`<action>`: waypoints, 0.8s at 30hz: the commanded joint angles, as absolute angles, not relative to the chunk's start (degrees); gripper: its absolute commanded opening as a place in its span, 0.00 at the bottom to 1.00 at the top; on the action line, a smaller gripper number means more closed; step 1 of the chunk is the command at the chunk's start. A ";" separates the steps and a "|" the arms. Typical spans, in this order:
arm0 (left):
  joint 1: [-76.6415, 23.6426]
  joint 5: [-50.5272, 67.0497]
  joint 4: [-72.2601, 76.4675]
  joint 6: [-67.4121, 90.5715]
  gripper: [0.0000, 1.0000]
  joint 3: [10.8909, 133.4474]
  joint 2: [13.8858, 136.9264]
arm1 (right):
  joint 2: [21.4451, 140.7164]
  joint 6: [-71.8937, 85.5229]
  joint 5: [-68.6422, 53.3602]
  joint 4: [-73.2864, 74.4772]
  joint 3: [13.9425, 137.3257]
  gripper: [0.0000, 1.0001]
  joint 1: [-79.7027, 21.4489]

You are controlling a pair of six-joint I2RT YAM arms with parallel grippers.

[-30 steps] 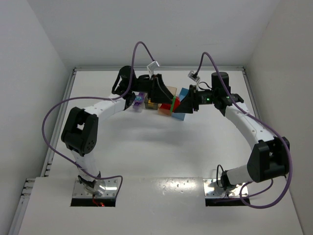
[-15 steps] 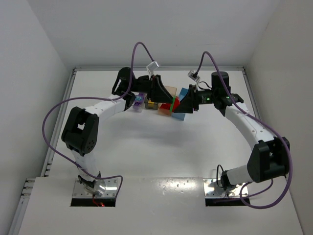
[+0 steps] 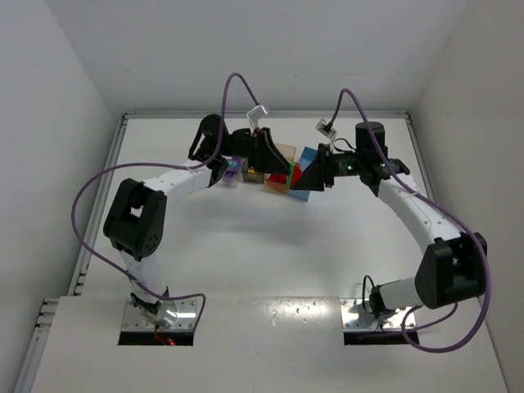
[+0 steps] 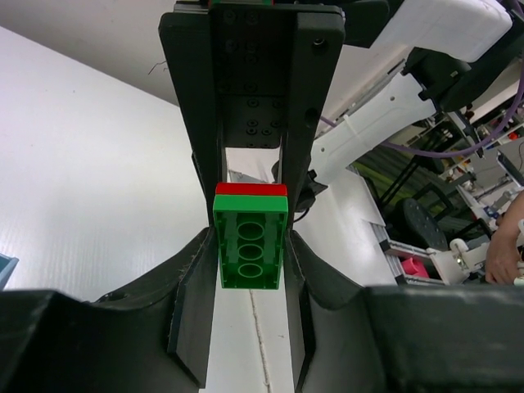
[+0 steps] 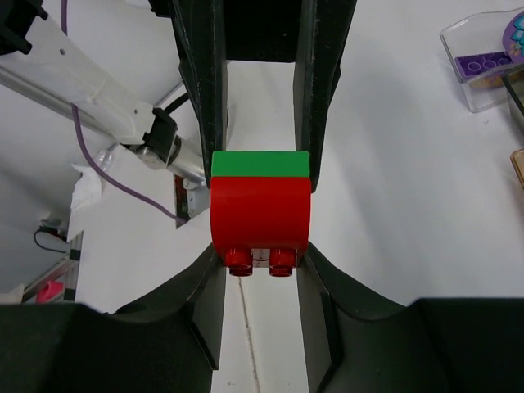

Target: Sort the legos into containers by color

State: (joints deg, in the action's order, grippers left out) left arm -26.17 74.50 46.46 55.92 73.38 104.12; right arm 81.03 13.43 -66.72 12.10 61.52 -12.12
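Note:
A red round-topped lego (image 5: 260, 217) and a green lego (image 4: 250, 250) are joined as one cluster, held in the air between both grippers. My left gripper (image 4: 250, 246) is shut on the green brick, whose hollow underside faces its camera. My right gripper (image 5: 260, 246) is shut on the red brick, studs toward its camera. From above, the left gripper (image 3: 274, 160) and right gripper (image 3: 309, 173) meet tip to tip over the containers at the back of the table. A tan container (image 3: 286, 152), a light blue one (image 3: 305, 192) and a clear one (image 3: 235, 170) show there.
The clear container (image 5: 485, 70) with a purple brick (image 5: 483, 62) inside lies at the right wrist view's upper right. A yellow brick (image 3: 252, 173) sits among the containers. White walls close in the table on the left, right and back.
My left gripper's jaws have closed onto the green brick. Both arms have stayed almost where they were.

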 commanded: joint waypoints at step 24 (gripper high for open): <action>-24.69 76.11 42.01 49.92 0.67 71.46 100.28 | 71.09 18.00 -66.09 4.93 54.14 0.00 -6.42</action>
